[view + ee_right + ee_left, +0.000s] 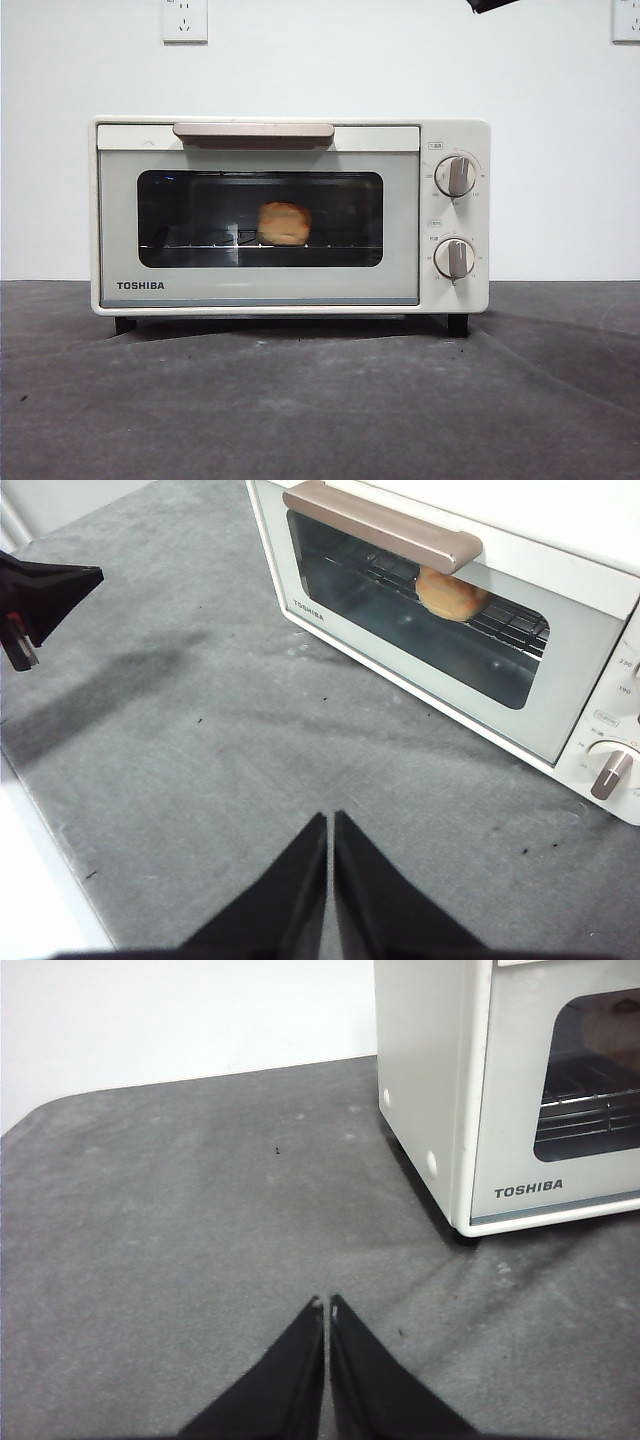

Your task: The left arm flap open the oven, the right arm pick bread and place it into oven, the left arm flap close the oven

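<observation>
Inside the shut oven (290, 215), bread (285, 223) lies end-on to the door.

I'm working in what looks like a lab or test bench, not a real kitchen. The oven (290, 215) sits alone on a table covered with a wrinkled dark grey felt-like mat (320, 400), against a bare white wall (320, 60) with two plain wall sockets (184, 20) high up. Black robot arm parts, like the tip (492, 5) at the top edge, show a robot set-up.
</observation>
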{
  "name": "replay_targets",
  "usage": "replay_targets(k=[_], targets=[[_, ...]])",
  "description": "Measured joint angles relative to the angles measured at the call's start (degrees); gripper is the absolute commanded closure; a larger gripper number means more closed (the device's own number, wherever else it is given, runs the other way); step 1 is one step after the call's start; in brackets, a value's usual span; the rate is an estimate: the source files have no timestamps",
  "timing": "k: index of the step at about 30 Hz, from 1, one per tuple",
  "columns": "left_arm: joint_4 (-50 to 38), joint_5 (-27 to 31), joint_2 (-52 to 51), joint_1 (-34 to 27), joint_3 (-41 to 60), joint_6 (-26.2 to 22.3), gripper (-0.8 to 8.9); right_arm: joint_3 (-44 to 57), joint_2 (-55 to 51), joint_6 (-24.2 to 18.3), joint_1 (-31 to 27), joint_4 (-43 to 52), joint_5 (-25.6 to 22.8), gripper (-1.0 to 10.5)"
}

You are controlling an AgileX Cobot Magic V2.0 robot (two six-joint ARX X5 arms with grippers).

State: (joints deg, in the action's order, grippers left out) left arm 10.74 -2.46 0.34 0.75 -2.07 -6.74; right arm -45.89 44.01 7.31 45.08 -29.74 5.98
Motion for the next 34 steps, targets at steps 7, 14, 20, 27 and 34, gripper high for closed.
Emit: replay_targets(k=[7,14,20,27,34], targets=[[0.0,0.02,0.0,0.0,0.0,0.74,7.97,0.0,0.0,0.0,0.0,0.0,0.0,9.4],[0.0,0.02,0.0,0.0,0.0,0.85,7.97,0.0,0.0,0.0,0.0,0.0,0.0,9.4],[0.0,0.02,0.0,0.0,0.0,0.87,7.97,0.0,0.0,0.0,0.0,0.0,0.0,9.4],[0.0,0.02,0.0,0.0,0.0,0.87,7.97,0.0,-0.17,-0.15,-0.35,0.0,-0.24,9.4],[0.0,0.02,0.0,0.0,0.0,0.87,7.97,0.59,-4.26,-2.03,-10.91,2.01,-0.92,9.4]])
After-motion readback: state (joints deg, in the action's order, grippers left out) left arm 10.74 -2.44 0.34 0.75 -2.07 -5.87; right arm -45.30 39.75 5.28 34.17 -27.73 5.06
